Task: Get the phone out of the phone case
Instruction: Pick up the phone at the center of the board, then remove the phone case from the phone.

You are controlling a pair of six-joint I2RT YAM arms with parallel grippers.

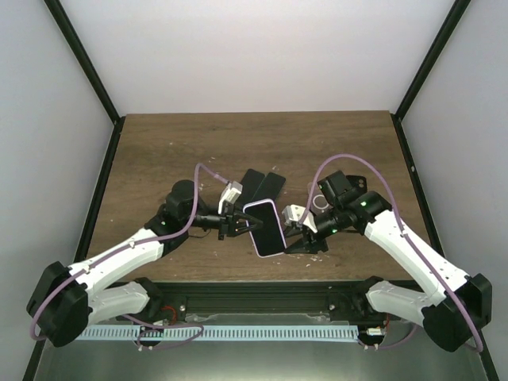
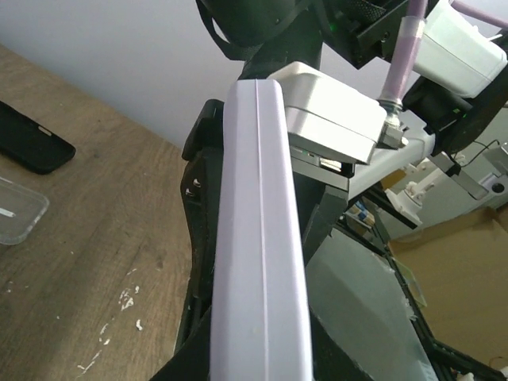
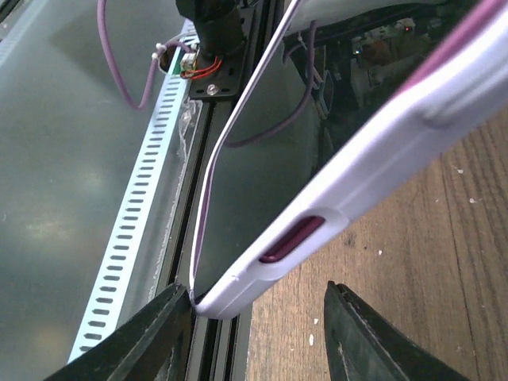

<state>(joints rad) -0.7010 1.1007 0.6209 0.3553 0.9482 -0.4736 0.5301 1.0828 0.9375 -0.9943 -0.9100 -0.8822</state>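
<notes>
A phone in a lilac case (image 1: pixel 266 228) is held tilted above the table's near middle, dark screen facing up. My left gripper (image 1: pixel 238 223) is shut on the case's left edge. In the left wrist view the case's lilac back edge (image 2: pixel 262 262) runs up between the dark fingers (image 2: pixel 198 238). My right gripper (image 1: pixel 297 230) is at the case's right side, open. In the right wrist view the case's lower corner (image 3: pixel 238 290) lies between the spread fingers, touching the left finger (image 3: pixel 155 337); the right finger (image 3: pixel 373 333) is apart. The dark screen (image 3: pixel 262 159) and a purple side button (image 3: pixel 291 238) show.
Two black cases (image 1: pixel 262 185) lie on the wooden table (image 1: pixel 159 151) behind the phone; a third shows in the left wrist view (image 2: pixel 32 143), with a clear case (image 2: pixel 16 210) near it. The clear case, with a white ring on it, lies by the right arm. A slotted rail (image 3: pixel 131 214) runs below the table's front edge.
</notes>
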